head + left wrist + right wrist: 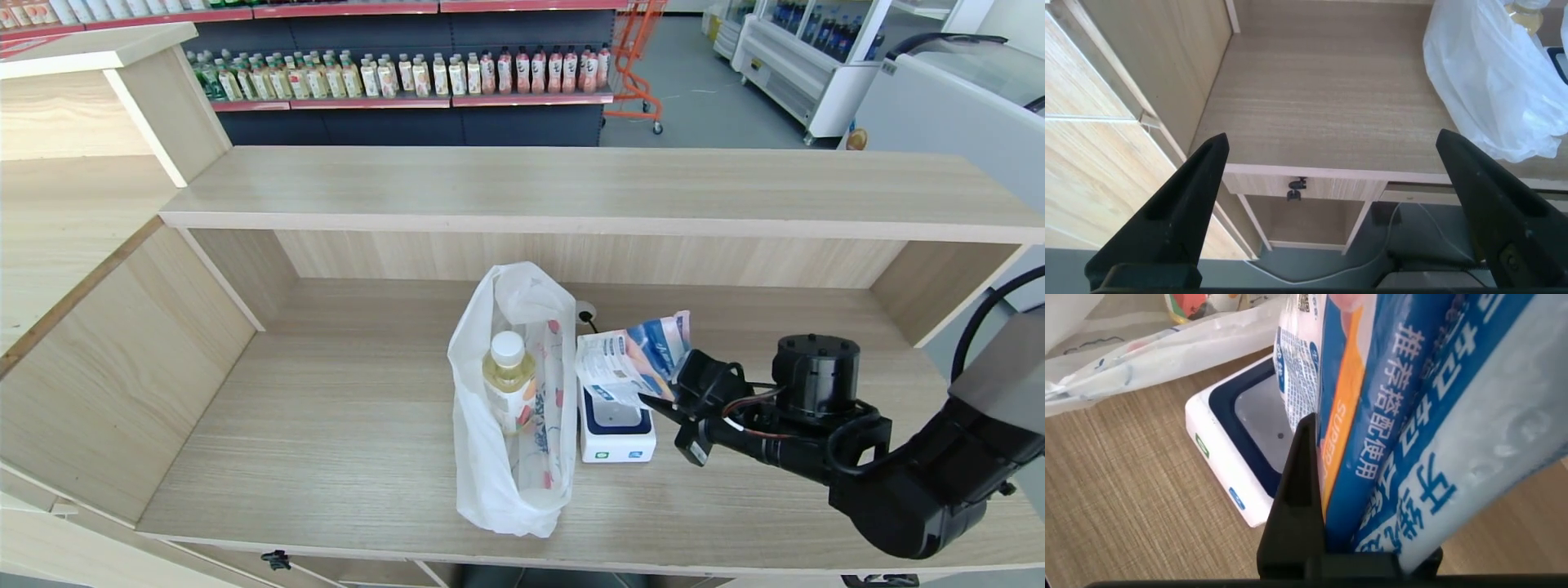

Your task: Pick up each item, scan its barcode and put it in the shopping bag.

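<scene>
- packet [630,353] hangs just above the scanner [616,431], pinched by the right end effector [657,400], printed face tilted down, likely for a barcode read.
- shopping bag [490,465], bottle [508,377] inside, stands just beside the scanner, handy for the drop.
- left end effector [1333,137] is spread.

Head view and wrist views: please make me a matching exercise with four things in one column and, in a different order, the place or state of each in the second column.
Column one
1. drink bottle
2. blue and white packet
3. barcode scanner
4. left hand

Column two
A. open, near the front edge of the counter
B. standing inside the shopping bag
C. gripped by the right hand, above the barcode scanner
D. resting on the counter, beside the shopping bag

Pairs: 1-B, 2-C, 3-D, 4-A
</scene>
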Robot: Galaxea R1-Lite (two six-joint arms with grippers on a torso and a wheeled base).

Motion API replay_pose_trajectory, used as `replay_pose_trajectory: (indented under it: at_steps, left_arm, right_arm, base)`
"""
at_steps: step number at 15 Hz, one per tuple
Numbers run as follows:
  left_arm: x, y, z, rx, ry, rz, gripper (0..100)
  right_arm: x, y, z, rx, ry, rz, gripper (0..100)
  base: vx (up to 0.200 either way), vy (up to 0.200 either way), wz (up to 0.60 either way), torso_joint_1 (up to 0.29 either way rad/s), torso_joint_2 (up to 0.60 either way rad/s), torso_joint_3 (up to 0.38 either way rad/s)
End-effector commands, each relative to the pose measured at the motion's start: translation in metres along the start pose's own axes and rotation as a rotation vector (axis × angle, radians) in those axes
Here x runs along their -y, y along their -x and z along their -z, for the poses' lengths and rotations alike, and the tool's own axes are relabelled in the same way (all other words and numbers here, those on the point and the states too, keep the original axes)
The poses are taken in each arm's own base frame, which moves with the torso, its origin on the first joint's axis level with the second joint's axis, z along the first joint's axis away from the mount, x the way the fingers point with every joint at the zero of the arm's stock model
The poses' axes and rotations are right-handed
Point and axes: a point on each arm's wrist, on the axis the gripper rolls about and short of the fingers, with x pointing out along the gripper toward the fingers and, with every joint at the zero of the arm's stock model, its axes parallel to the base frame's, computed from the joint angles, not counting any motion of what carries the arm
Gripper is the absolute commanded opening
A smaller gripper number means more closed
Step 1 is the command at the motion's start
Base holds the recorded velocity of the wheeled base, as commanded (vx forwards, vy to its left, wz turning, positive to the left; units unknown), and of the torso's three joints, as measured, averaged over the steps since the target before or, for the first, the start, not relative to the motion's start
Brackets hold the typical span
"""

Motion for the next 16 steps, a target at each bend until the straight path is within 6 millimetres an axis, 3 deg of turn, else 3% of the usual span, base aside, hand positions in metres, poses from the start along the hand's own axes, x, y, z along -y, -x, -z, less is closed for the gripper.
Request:
replay_pose_trajectory:
  at_steps: [1,11,16]
  left_arm:
    - [0.0,0.0,0.0,0.0,0.0,0.0,100]
    - [0.0,0.0,0.0,0.0,0.0,-0.002,100]
    - [0.0,0.0,0.0,0.0,0.0,0.001,100]
  right_arm:
    - [-0.003,-0.003,0.008,-0.018,-0.009,-0.009,0]
    - [0.005,0.0,-0.002,0.02,-0.046,0.016,0]
    - [0.037,0.045,-0.047,0.09,-0.343,0.183,0]
  base:
    - [0.0,0.0,0.0,0.0,0.0,0.0]
    - [0.0,0.0,0.0,0.0,0.0,0.0]
    - [0.0,0.0,0.0,0.0,0.0,0.0]
